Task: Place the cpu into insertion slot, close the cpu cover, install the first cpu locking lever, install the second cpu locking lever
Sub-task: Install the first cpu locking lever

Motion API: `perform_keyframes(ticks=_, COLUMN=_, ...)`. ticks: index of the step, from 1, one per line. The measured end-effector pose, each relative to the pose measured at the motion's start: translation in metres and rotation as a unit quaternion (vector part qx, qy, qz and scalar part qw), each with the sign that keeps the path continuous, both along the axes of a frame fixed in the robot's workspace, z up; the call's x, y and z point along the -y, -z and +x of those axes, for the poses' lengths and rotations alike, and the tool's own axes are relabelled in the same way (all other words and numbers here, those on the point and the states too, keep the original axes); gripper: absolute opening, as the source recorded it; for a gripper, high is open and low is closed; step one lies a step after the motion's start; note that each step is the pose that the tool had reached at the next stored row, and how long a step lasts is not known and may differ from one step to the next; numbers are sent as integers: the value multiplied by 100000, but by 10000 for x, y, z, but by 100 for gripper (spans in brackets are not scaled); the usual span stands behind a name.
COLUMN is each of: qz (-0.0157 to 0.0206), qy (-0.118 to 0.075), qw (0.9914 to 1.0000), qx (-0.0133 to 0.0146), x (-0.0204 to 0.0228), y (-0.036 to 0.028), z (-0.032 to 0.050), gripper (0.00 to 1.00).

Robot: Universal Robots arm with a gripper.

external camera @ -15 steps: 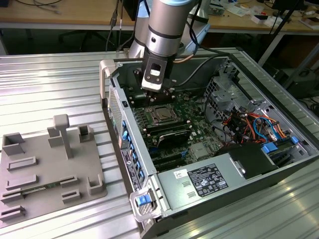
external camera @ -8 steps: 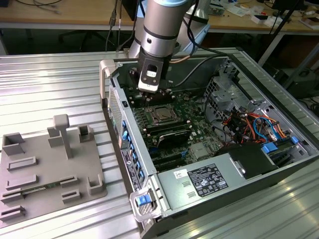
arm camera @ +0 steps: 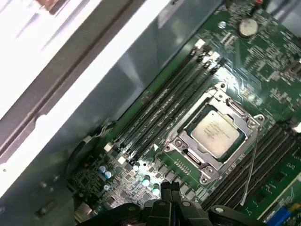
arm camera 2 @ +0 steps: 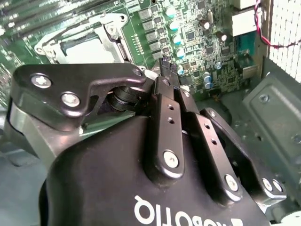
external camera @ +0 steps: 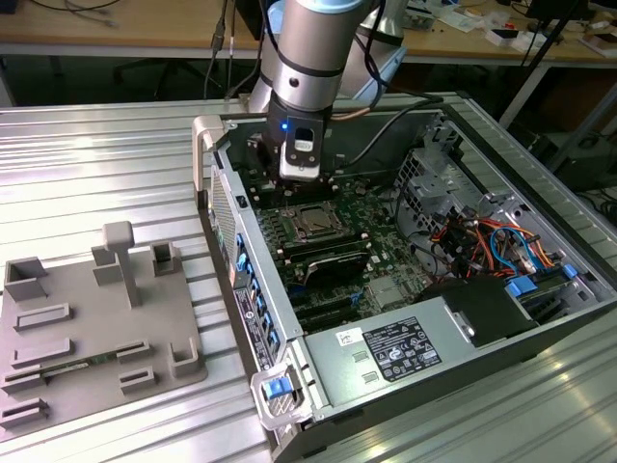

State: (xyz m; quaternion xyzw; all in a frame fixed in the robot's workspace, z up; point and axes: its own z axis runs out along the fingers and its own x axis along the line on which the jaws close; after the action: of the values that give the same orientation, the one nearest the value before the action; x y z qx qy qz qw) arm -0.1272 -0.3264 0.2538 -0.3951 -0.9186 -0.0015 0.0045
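Observation:
The cpu [arm camera: 217, 131] lies flat in the insertion slot [external camera: 299, 214] on the green motherboard [arm camera: 263, 52], its dull metal face up. The silvery cpu cover [arm camera: 184, 142] lies down around the chip's edges. One thin wire locking lever [arm camera: 249, 170] stands loose beside the socket, angled away from it. My gripper [arm camera: 170, 189] is shut with nothing between its fingertips [arm camera 2: 165, 70]. It hangs a little above the board, beside the socket on the side toward the case's back wall, and touches nothing. In the exterior view the gripper [external camera: 300, 183] sits just beyond the socket.
Long black memory slots [arm camera: 155, 113] flank the socket on both sides. The open case's wall [external camera: 246, 251] stands close at the exterior view's left. A power supply [external camera: 405, 352] and coloured cables [external camera: 487, 241] fill the near and right parts. A grey fixture plate [external camera: 87, 328] lies on the table outside.

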Motion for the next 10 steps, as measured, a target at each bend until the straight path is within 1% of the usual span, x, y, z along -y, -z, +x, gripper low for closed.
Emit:
perform_keyframes(ticks=2, qz=2, qy=-2239, qw=99975, qx=2, x=0, y=1, z=0, gripper=11)
perform_keyframes(ticks=4, qz=3, qy=-5262, qw=99861, qx=2, x=0, y=3, z=0, gripper=11)
perform_keyframes(ticks=5, qz=2, qy=-6214, qw=99807, qx=0, x=0, y=3, z=0, gripper=11)
perform_keyframes(ticks=6, qz=2, qy=-6994, qw=99755, qx=1, x=0, y=3, z=0, gripper=11)
perform_keyframes(ticks=8, qz=8, qy=-8676, qw=99623, qx=5, x=-1, y=4, z=0, gripper=11)
perform_keyframes(ticks=10, qz=22, qy=-9356, qw=99561, qx=15, x=-10, y=5, z=-2, gripper=11)
